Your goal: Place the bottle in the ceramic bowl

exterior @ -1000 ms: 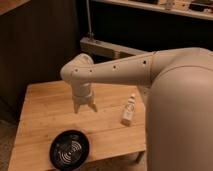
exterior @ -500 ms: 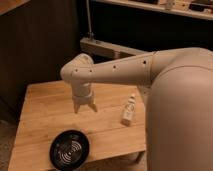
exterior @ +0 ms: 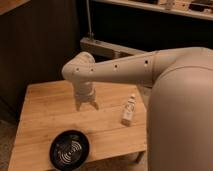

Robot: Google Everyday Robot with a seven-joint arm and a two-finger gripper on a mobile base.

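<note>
A small white bottle [exterior: 129,110] stands upright on the right part of the wooden table [exterior: 45,110]. The black ceramic bowl [exterior: 69,149], with pale rings inside, sits near the table's front edge. My gripper [exterior: 87,105] hangs pointing down over the middle of the table, left of the bottle and behind the bowl. Its fingers stand open with nothing between them. It touches neither the bottle nor the bowl.
My pale arm [exterior: 130,70] reaches in from the right, and its bulky body [exterior: 182,120] hides the table's right edge. A dark wall panel [exterior: 40,45] and a metal rail [exterior: 110,49] stand behind the table.
</note>
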